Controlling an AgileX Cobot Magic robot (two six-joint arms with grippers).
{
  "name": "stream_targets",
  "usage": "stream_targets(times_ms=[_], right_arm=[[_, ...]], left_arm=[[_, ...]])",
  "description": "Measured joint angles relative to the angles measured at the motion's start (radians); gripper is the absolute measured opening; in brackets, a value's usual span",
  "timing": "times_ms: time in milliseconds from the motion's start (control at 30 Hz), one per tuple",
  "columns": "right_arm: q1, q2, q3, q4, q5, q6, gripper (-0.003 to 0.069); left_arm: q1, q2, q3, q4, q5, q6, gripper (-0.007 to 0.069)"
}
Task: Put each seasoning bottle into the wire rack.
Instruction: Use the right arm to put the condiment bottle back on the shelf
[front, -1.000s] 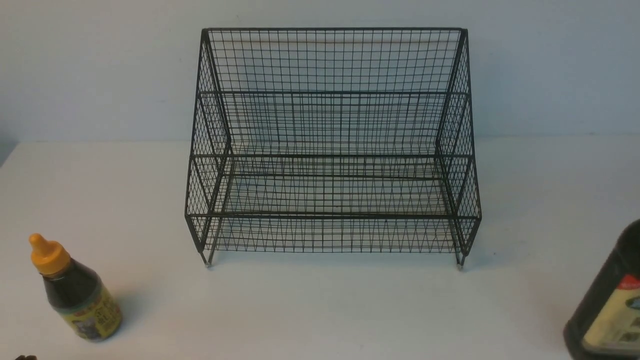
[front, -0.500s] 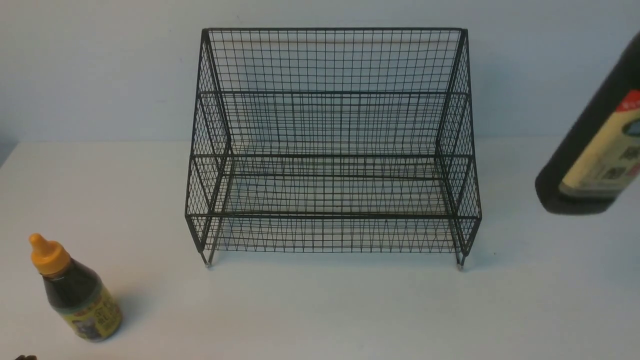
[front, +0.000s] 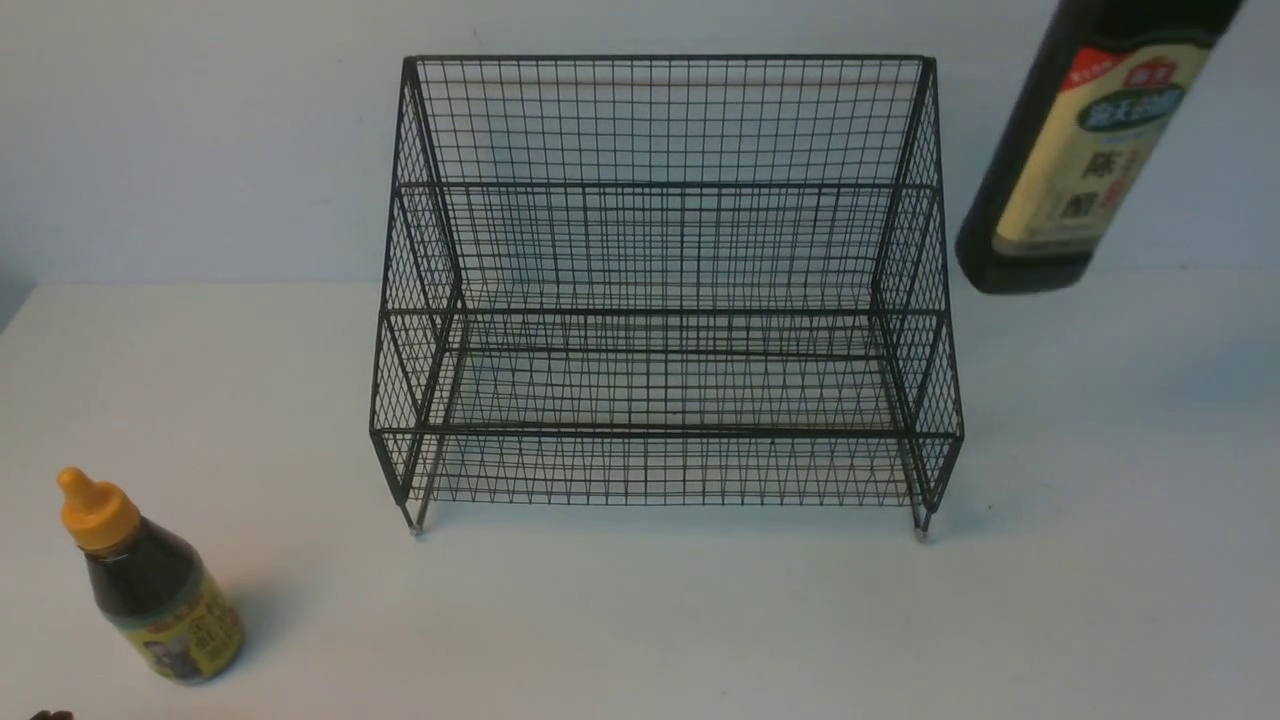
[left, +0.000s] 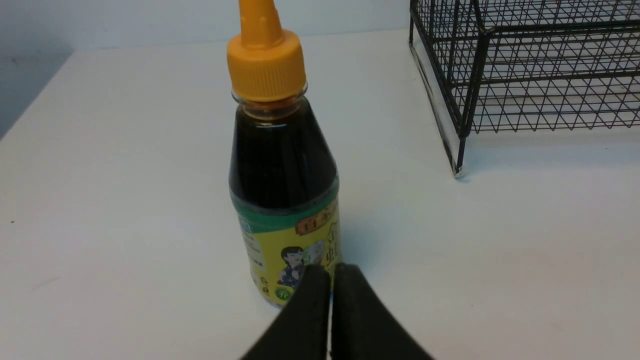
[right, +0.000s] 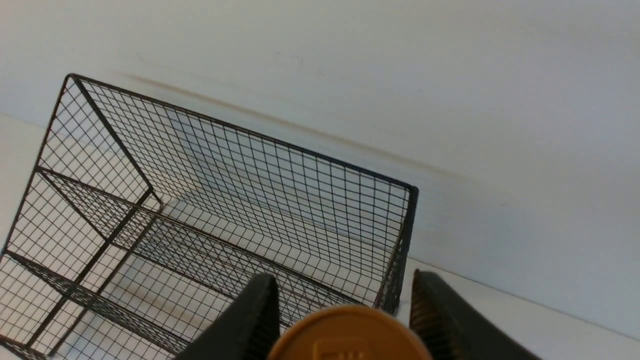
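Right gripper (right: 345, 280) is clamped on the tall bottle (front: 1085, 150), straddling its tan cap (right: 350, 335). In one second it's risen off the table (front: 640, 620) to the rack's (front: 660, 250) 2 o'clock, so drop-in looks next. Left gripper (left: 330, 280) is pinched shut and empty by the short bottle (front: 150, 590), at 8 o'clock.

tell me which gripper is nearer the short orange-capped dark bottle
Left. The left gripper, fingers shut, sits right by the short orange-capped dark bottle; the right gripper holds the tall tan-capped bottle aloft in front and to the right of the black wire-mesh rack.
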Motion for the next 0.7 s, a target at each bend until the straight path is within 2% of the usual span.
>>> stream_targets(times_ms=[100, 267, 467, 700], right_arm=[[0.102, 0.04, -0.06, -0.116, 0.0, 0.1, 0.0318], [0.209, 0.1, -0.092, -0.287, -0.018, 0.249, 0.0318], [0.258, 0.157, -0.092, -0.391, -0.097, 0.367, 0.0318], [0.263, 0.194, -0.092, -0.42, -0.152, 0.424, 0.0318]], left_arm=[[0.0, 0.0, 0.0, 0.0, 0.0, 0.0, -0.0005], [0.0, 0.0, 0.0, 0.0, 0.0, 0.0, -0.0005], [0.0, 0.0, 0.0, 0.0, 0.0, 0.0, -0.0005], [0.0, 0.0, 0.0, 0.0, 0.0, 0.0, -0.0005]])
